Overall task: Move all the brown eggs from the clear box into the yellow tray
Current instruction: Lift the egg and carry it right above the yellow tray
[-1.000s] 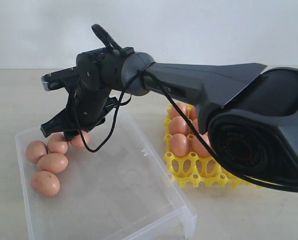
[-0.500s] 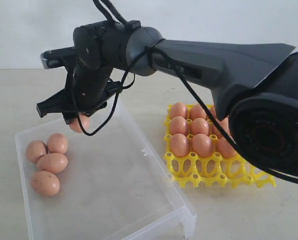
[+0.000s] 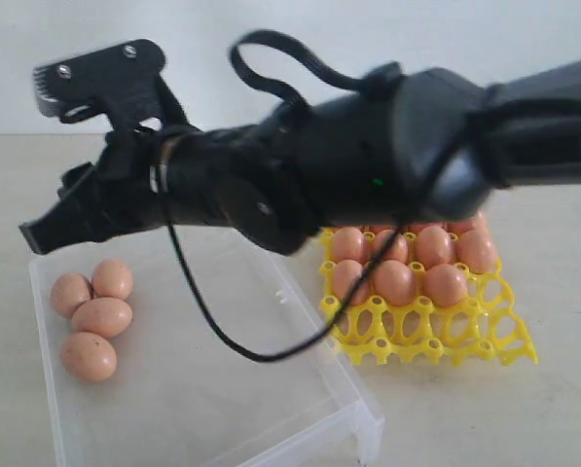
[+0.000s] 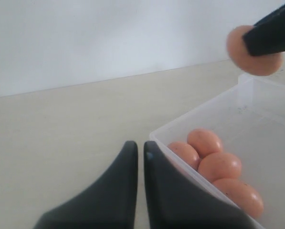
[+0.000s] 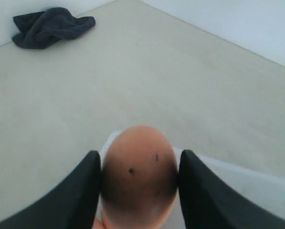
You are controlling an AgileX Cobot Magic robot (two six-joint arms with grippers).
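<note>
1. Carrying one speckled brown egg (image 5: 138,174) to the tray is the step in hand. The egg sits in the air between the two fingers of the right hand (image 5: 138,160), which grasps it by its sides above the clear box (image 3: 222,379).
2. Make the grasp even and gentle. The shell is smooth and round, so I judge that it can slip if the fingers loosen, or crack if they press harder.
3. Four other eggs (image 3: 97,318) lie close together in the box below. Travel high enough to pass over the box wall.
4. Go toward the yellow tray (image 3: 421,341), which stands just beside the box on the table (image 3: 485,418). Its rear cups hold eggs (image 3: 397,280) and the front cups look free, so choose one of these and come down straight into it.
5. The left hand (image 4: 139,149) is clenched and empty, raised outside the box corner, and it does not stand in the path.
</note>
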